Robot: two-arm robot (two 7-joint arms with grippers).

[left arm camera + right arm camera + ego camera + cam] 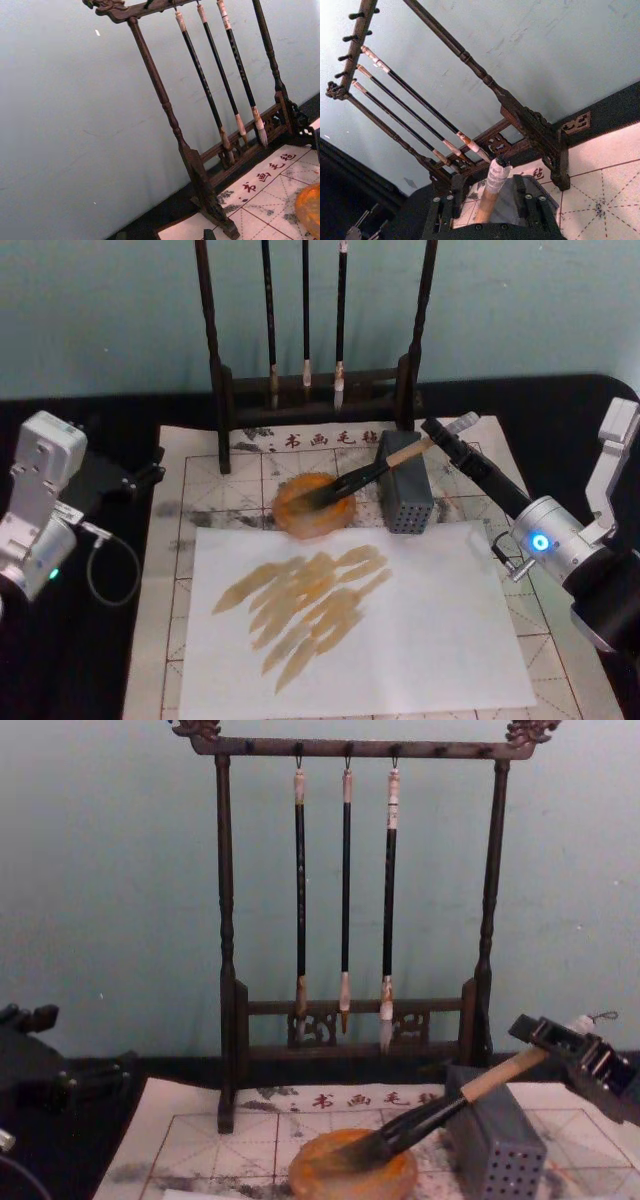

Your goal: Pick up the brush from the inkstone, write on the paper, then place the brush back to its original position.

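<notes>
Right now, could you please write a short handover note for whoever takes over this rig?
Right gripper: opening around the upper end of the thick wooden-handled calligraphy brush.
Left gripper: parked at the table's left edge.
Brush: bristles in the round orange-brown inkstone, handle leaning across the grey perforated block.
White paper sheet: carries tan strokes.
Done: apparently the writing, brush back on the inkstone.
Left: release and retract.
</notes>
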